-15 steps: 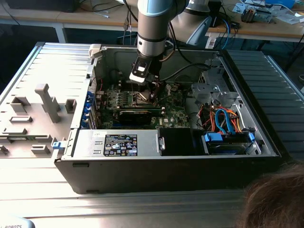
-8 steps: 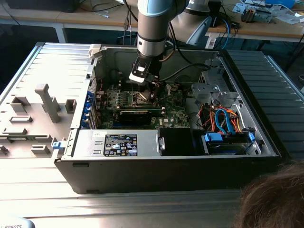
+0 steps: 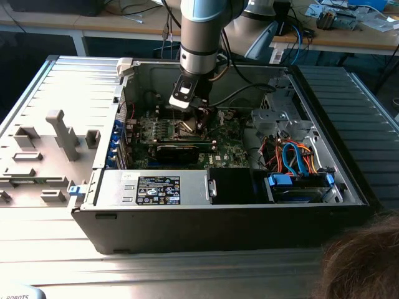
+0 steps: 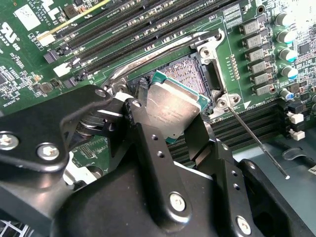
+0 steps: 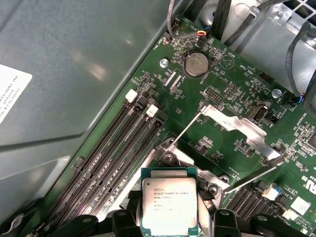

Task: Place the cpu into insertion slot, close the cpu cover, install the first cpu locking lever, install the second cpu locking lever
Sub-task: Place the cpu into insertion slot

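Nearest in the exterior view, a person's hair (image 3: 361, 261) cuts the right corner, then comes the ribbed metal counter (image 3: 187, 274) with the open computer case (image 3: 218, 230) lying on its side. We log the case as the main container. Along its near wall sit a silver labelled box (image 3: 156, 187) and, to the exterior view's right, a drive bay (image 3: 299, 187) with blue and orange cables (image 3: 293, 156). Behind them lies the green motherboard (image 3: 230, 146) with a long black card (image 3: 177, 149). Farther in, the gripper (image 3: 201, 121) hangs over the board. In the second wrist view the fingers (image 4: 143, 128) are clamped on the cpu (image 4: 175, 106) by two opposite edges. The chip is tilted, just above the insertion slot (image 4: 185, 74), and not seated; we cannot tell if its low edge touches the frame. The slot holds nothing but its bare pins. In the first wrist view the cpu cover (image 5: 242, 131) stands swung open beyond the slot, with one locking lever (image 5: 186, 129) raised beside it. Our read on handling: the chip is light, stiff and thin, and smooth on top, so it may slip. The underside contacts and socket pins look fragile, so the edges are the right hold, with the flat faces left alone. Far off are benches (image 3: 349, 34) with clutter.
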{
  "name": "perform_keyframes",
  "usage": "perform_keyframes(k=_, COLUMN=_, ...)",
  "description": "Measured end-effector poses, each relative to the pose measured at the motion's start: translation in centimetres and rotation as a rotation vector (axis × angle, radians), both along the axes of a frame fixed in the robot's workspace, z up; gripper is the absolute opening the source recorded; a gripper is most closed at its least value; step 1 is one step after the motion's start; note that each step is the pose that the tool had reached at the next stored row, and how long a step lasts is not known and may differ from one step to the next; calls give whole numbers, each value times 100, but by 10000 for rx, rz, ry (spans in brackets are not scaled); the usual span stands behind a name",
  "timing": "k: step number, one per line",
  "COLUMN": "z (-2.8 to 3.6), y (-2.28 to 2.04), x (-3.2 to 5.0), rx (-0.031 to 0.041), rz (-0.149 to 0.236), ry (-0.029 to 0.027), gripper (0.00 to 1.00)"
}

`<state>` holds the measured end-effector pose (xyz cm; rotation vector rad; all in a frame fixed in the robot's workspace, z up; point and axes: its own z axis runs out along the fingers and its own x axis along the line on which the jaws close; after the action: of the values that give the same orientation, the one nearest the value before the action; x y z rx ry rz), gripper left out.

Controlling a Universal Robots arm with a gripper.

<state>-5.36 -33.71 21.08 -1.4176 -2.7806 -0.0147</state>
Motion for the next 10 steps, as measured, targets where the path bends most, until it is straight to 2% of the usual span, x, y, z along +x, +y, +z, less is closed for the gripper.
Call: perform_keyframes(k=10, z=-3, y=0, x=-1, rx=0, rz=-118, ry=-1, gripper=54)
